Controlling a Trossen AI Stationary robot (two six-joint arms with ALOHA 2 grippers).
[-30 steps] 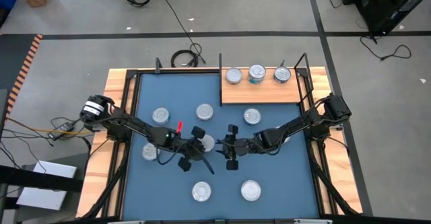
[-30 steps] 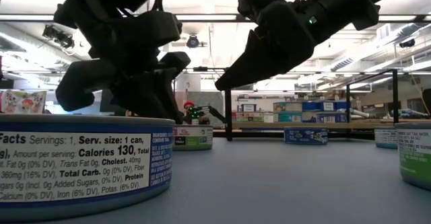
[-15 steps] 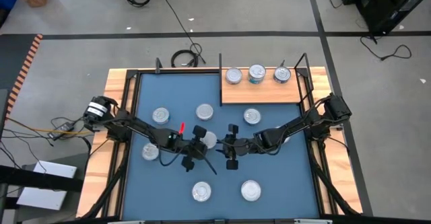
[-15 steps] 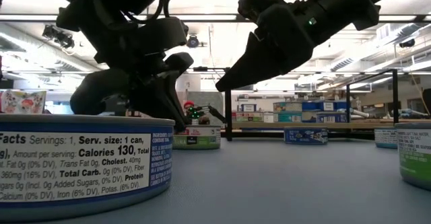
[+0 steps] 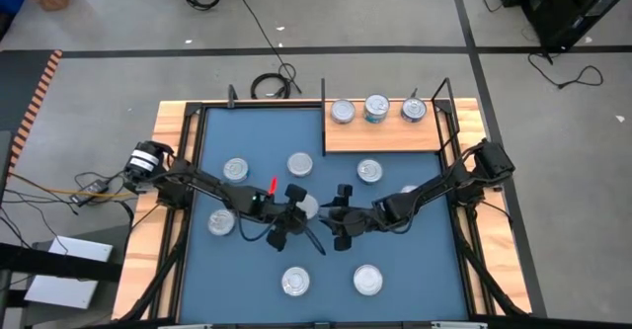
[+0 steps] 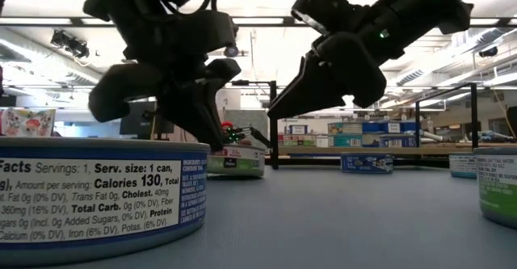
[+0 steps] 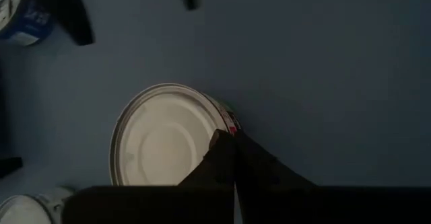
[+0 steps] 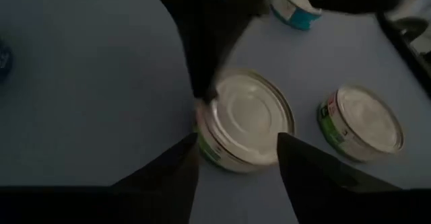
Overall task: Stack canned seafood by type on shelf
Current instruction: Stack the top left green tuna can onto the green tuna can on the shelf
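The canned seafood lies scattered over the blue mat (image 5: pixel 395 270), and places here are given from the shelf (image 5: pixel 383 136), the light-brown wooden board at the mat's far right corner. Farthest from the shelf, near the mat's front edge, sit two tins (image 5: pixel 295 282) and (image 5: pixel 367 280), well apart from the board. Further in, at the middle of the mat, a green-labelled tin (image 5: pixel 307 206) stands upright with both arms meeting over it. The left gripper (image 7: pixel 234 146) has its fingers pressed together into a single point, holding nothing, its tip touching the rim of this tin on the side away from the shelf's row. The right gripper (image 8: pixel 237 158) faces it from the opposite side with its fingers about half open, both short of the tin (image 8: pixel 244 120) and above it, so it holds nothing. To the left of that, far from the shelf, a tin (image 5: pixel 220 222) rests near the left arm, and another tin (image 5: pixel 235 170) sits beyond it. Nearer the board, one tin (image 5: pixel 299 164) lies a little off its left end, and one tin (image 5: pixel 369 171) sits just in front of the shelf's front edge. On the shelf itself three tins (image 5: pixel 343 112), (image 5: pixel 376 108) and (image 5: pixel 413 110) stand in a row along its far edge, each a single layer, near each other.
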